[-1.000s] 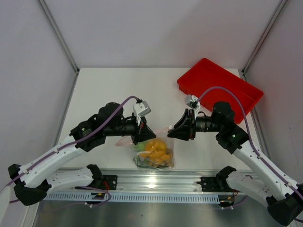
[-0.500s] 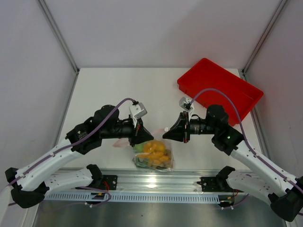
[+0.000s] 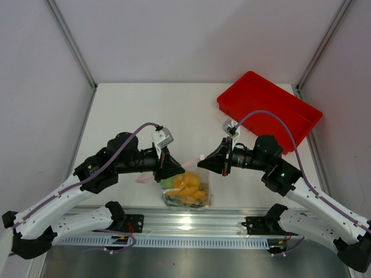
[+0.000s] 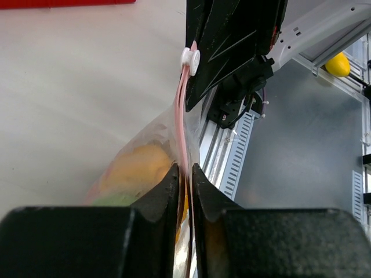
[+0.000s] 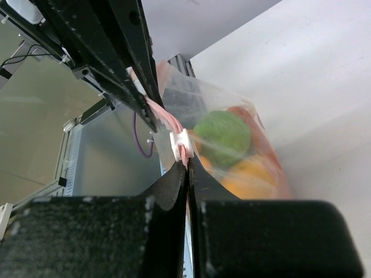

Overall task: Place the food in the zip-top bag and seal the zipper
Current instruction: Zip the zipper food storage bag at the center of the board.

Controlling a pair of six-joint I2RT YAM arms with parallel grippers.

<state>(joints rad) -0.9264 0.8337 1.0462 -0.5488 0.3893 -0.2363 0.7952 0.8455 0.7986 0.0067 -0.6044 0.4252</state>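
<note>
From above: finds the bag (image 3: 201,198), food (image 3: 188,184) inside, at the near edge of the bench (image 3: 145,110), zipper (image 3: 188,163) stretched between left pincer (image 3: 171,167) and right pincer (image 3: 208,161). Left wrist: pinches the zipper narrowly. Right wrist: clamps shut on the zipper beside the slider (image 5: 181,145). Risks slipping from a weak pinch, leaving the mouth unsealed.

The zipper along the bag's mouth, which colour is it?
Pinkish-red. The zipper shows best in the left wrist view.

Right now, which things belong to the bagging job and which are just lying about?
Job: bag; food inside it; zipper; left gripper and right gripper, both pinching the zipper.
Lying about: red tray.
</note>
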